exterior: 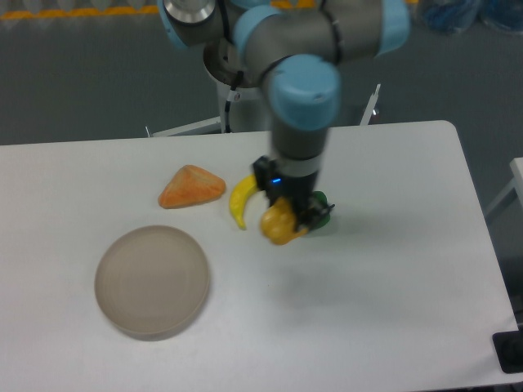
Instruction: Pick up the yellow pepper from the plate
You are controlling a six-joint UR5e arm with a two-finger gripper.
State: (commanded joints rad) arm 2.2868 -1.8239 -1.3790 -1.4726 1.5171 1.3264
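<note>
1. One fixed camera only, high, facing the table point(392, 327) from the side opposite the arm base, tilted down.
2. Mid range: nearly whole tabletop framed, floor behind; fingers point(304, 219) near frame centre, plate point(122, 314) lower left of them.
</note>
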